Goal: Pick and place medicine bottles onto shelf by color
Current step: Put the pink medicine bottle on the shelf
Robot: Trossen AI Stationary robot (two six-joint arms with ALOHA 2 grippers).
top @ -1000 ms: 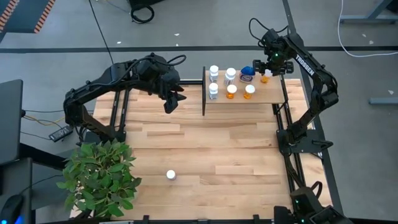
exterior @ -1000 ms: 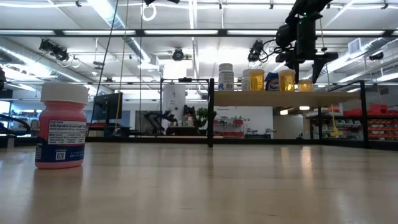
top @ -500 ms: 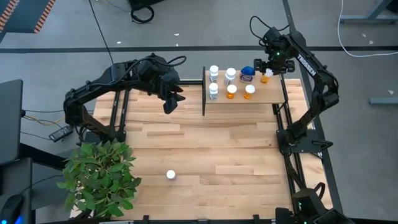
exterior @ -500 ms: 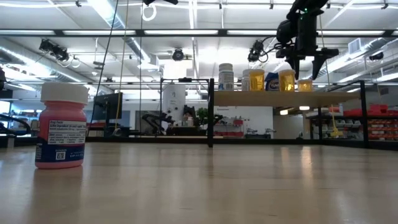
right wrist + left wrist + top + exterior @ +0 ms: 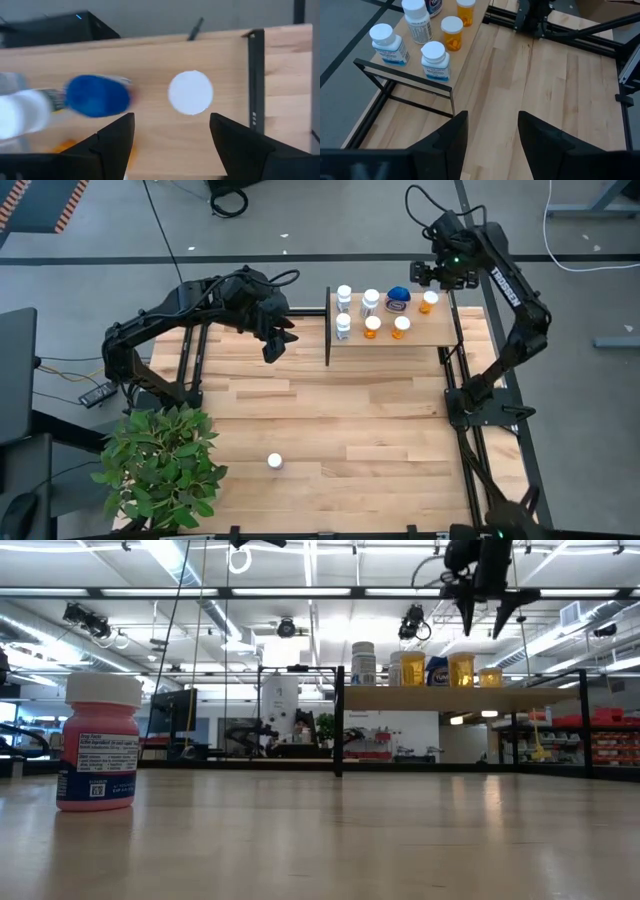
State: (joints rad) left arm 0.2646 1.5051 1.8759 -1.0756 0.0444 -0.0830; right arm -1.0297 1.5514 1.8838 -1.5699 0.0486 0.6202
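The shelf (image 5: 440,336) is a light-wood panel with black rails at the table's far edge. On it stand three white bottles (image 5: 344,294), a squat blue one (image 5: 398,295) and three orange ones (image 5: 401,325). The orange bottle (image 5: 430,299) at the far right corner shows its white cap (image 5: 190,93) in the right wrist view. My right gripper (image 5: 485,612) hangs open above that bottle, clear of it. A pink bottle with a white cap (image 5: 98,745) stands alone near the table's near edge (image 5: 274,461). My left gripper (image 5: 277,340) waits open left of the shelf.
A green leafy plant (image 5: 160,465) fills the table's near left corner. The shelf's black end rail (image 5: 405,80) stands between my left gripper (image 5: 492,140) and the white bottles. The right arm's base frame (image 5: 470,405) runs along the table's right edge. Bare planks lie mid-table.
My right gripper has risen straight up from around the orange bottle at the shelf's far right corner, drifting slightly toward the far edge, and has stayed open. That bottle stands on the shelf where it was.
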